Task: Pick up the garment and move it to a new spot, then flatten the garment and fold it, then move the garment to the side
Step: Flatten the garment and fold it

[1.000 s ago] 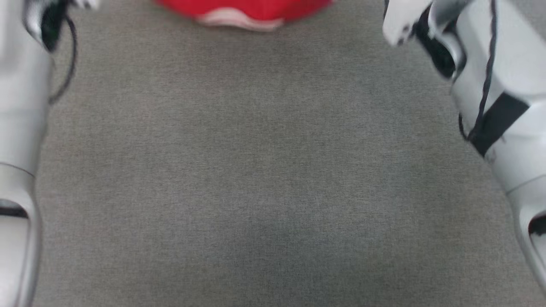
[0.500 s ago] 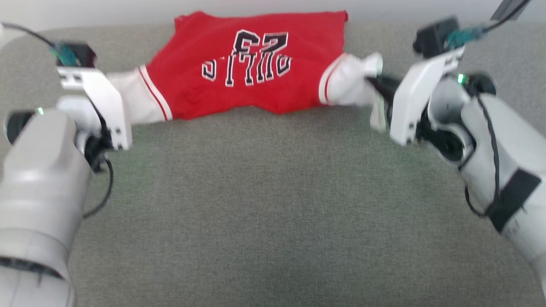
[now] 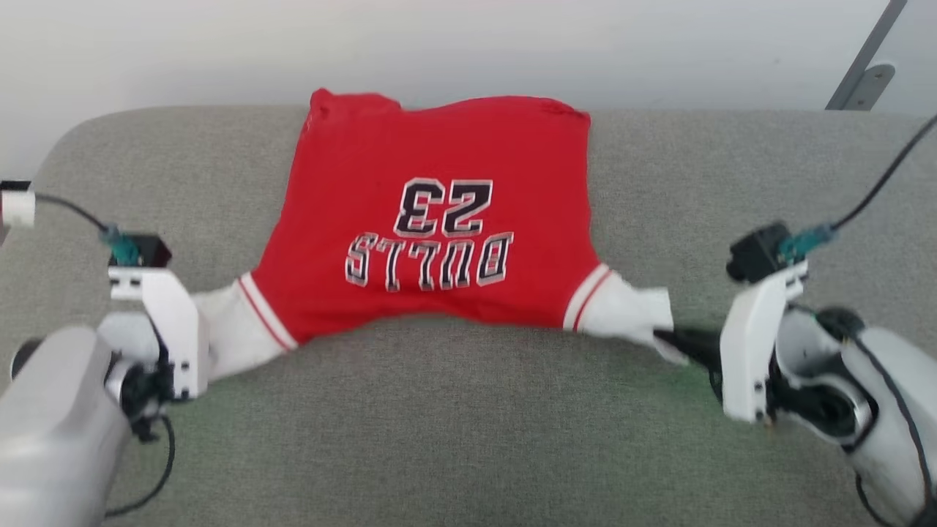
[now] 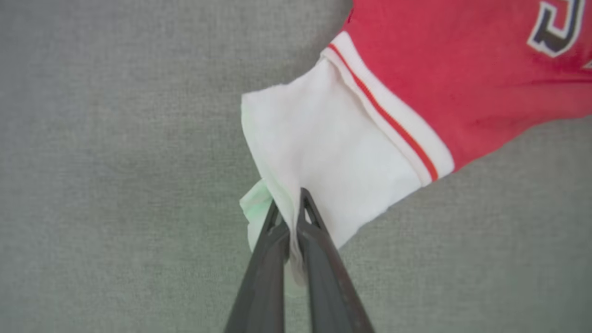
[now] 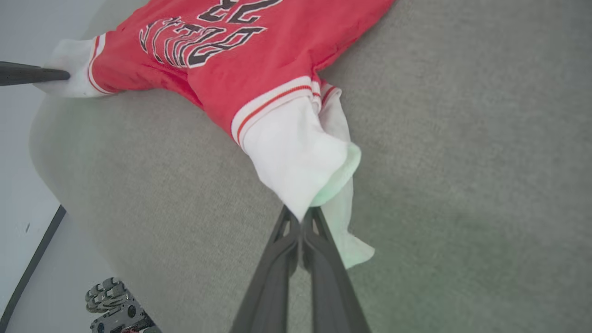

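On the grey fabric-covered bench (image 3: 468, 439): red soft athletic garment (image 3: 439, 168) with black white-outlined lettering (image 3: 432, 249), spread out near the far edge, print upside down in the head view.
Left hand (image 4: 289, 203): clenched on the white sleeve (image 4: 323, 152) sticking out past the striped band (image 4: 393, 120) at the garment's left end.
Right hand (image 5: 300, 215): clenched on the white sleeve at the right end, fingers low over the bench.
Between the hands: garment stretched sideways, near edge slightly bowed.
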You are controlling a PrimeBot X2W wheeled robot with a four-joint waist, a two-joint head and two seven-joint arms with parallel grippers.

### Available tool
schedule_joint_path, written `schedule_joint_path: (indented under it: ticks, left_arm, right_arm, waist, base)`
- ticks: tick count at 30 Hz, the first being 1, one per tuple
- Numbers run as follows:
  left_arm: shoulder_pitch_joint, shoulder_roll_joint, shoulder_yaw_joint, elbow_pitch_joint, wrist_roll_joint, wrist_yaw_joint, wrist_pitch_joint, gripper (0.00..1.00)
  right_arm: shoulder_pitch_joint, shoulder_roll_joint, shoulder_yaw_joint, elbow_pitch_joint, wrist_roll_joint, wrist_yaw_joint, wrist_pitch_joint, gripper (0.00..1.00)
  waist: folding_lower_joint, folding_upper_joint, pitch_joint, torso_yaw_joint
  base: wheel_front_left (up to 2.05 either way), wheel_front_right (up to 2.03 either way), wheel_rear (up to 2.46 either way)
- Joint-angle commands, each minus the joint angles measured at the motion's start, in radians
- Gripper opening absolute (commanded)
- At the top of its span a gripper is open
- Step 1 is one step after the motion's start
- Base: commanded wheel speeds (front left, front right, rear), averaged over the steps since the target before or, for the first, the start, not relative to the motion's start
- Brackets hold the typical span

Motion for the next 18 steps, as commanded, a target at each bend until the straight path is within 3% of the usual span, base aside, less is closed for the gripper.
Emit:
schedule_joint_path:
  ticks: [1,4,12,18]
  left_arm:
    - [0.065,0.028,0.010,-0.065,-0.023,0.029,0.043,0.00]
    - [0.134,0.055,0.017,-0.161,-0.046,0.064,0.098,0.00]
    - [0.438,0.197,0.063,-0.665,-0.122,0.285,0.297,0.00]
    - [0.589,0.279,0.086,-0.924,-0.137,0.419,0.366,0.00]
  right_arm:
    - [0.057,-0.023,-0.013,-0.052,0.019,0.000,0.040,0.00]
    - [0.106,-0.055,-0.031,-0.112,0.024,0.000,0.077,0.00]
    - [0.336,-0.146,-0.146,-0.341,0.045,0.000,0.240,0.00]
    - [0.491,-0.122,-0.269,-0.468,0.001,0.000,0.324,0.00]
  waist:
    - [-0.0001,-0.0001,-0.009,0.001]
    - [-0.0001,-0.0001,-0.012,0.002]
    - [-0.0001,-0.0001,0.002,0.007]
    - [-0.0001,-0.0001,0.030,0.005]
  base:
    - [0.00,0.00,0.00]
    - [0.00,0.00,0.00]
    - [0.00,0.00,0.00]
    - [0.00,0.00,0.00]
